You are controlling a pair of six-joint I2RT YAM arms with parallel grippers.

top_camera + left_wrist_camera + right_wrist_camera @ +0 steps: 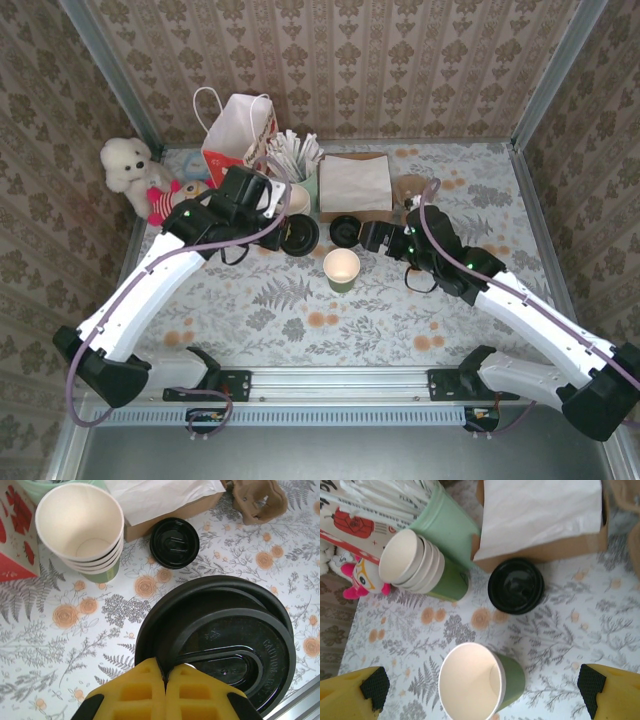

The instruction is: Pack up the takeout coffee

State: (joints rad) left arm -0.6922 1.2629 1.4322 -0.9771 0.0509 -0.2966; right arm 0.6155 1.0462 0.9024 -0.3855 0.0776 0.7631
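A lone green paper cup (342, 269) stands upright in the middle of the table, its cream inside open to view (475, 682). A green cup with a dark top is out of view. My left gripper (166, 675) is shut on the rim of a flat black round lid (225, 645), held just left of the lone cup (299, 236). A second black lid (345, 230) lies flat on the table (515, 585). My right gripper (480, 697) hangs open above the lone cup, its yellow fingers (355, 692) wide to either side.
A stack of cream-lined cups (80, 525) stands at the back left. Behind are a red and white paper bag (238, 135), a mint holder of sticks (295, 160), a brown box of napkins (355, 185), a cardboard cup carrier (257, 497) and plush toys (128, 165).
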